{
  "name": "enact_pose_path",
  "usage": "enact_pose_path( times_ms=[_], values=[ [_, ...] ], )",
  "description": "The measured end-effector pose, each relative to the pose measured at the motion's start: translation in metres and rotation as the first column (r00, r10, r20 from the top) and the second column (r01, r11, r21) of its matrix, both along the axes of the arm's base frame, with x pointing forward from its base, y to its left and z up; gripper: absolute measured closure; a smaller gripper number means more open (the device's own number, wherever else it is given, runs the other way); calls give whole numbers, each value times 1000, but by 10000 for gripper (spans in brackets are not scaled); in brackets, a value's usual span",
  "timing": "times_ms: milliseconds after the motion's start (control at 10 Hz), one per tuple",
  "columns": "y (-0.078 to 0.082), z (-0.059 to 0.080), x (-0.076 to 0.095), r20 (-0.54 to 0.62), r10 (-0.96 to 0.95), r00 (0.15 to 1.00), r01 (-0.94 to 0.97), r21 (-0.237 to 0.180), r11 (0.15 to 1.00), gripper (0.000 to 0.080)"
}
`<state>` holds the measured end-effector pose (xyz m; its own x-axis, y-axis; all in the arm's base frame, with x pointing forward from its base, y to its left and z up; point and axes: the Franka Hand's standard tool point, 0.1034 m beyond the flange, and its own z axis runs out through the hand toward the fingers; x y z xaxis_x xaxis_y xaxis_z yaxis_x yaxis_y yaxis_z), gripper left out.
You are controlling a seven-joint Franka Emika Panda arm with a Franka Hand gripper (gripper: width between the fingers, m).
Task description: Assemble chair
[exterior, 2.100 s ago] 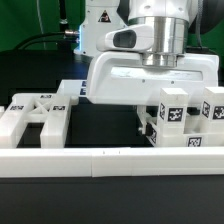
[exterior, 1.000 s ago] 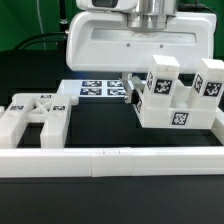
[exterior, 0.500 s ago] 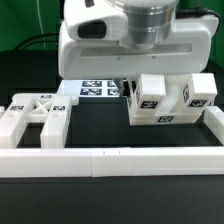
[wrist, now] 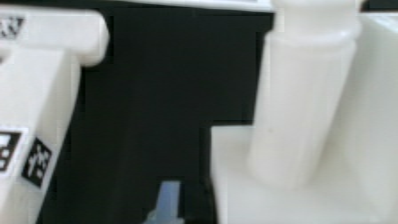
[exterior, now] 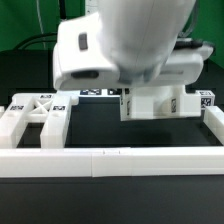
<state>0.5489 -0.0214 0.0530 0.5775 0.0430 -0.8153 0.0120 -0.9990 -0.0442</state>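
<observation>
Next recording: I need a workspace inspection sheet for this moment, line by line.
Surface: black table, edged in front by a long white border rail.
Job's things: joined chair part is held under the arm; in the wrist view its round leg rises from a flat panel. A cross-braced frame part lies at the exterior view's left.
Clutter: nothing seen.
Grippers: gripper has its jaws shut on the joined chair part.
Cables: dark cable behind the table, away from the parts.
Surroundings: green backdrop; marker board partly hidden.
</observation>
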Motion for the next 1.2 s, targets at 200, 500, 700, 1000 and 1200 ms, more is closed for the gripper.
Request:
enact_pose_path(
  times_ms=[200,500,700,1000,1200],
  values=[
    [-4,-4,-8,-60,-2,998,2,-4,1000,766],
    [-4,-9,-15,-56,-11,998,11,-10,1000,655],
    [-6,-11,-15,-56,-14,998,14,-11,1000,519],
    [-11,-11,-10,-40,-12,999,11,-11,1000,209],
    [-19,-1,10,77,22,997,-22,1,1000,152]
  ],
)
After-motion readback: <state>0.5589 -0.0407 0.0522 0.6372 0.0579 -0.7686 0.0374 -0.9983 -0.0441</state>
